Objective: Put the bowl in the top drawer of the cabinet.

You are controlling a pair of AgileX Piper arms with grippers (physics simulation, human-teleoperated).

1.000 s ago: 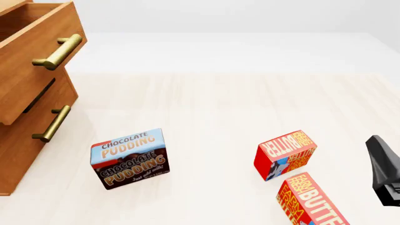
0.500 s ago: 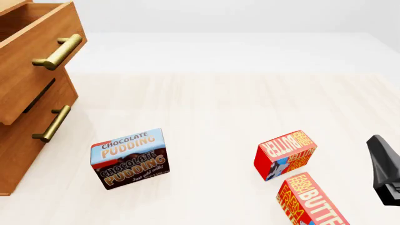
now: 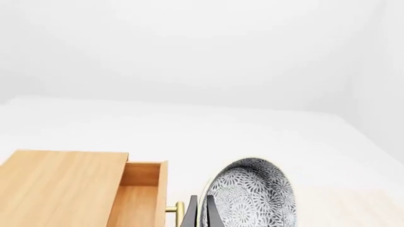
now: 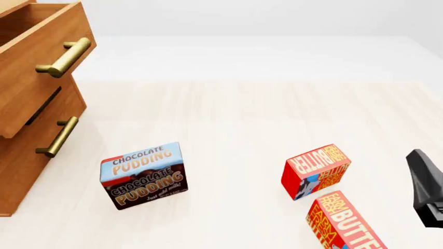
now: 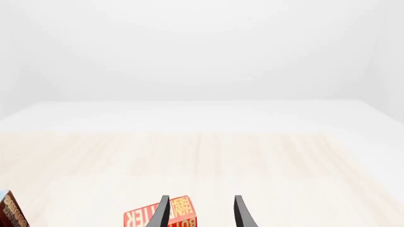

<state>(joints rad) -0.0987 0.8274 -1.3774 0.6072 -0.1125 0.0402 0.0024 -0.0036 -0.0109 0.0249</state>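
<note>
The bowl (image 3: 252, 194), patterned white and dark grey inside, hangs tilted on edge in the left wrist view. My left gripper (image 3: 199, 211) is shut on its rim, above and just beside the brass handle. The top drawer (image 3: 136, 198) of the cabinet (image 3: 57, 189) stands pulled open below. In the front view the top drawer (image 4: 41, 44) juts out of the cabinet (image 4: 24, 161) at the far left; the bowl and left gripper are out of that view. My right gripper (image 5: 202, 213) is open and holds nothing; it shows at the right edge (image 4: 426, 189).
A chocolate pudding box (image 4: 144, 175) stands on the table in front of the cabinet. Two red butter boxes (image 4: 316, 170) (image 4: 346, 223) lie near the right gripper. The lower drawer (image 4: 49, 116) is shut, with its brass handle (image 4: 57, 137) sticking out.
</note>
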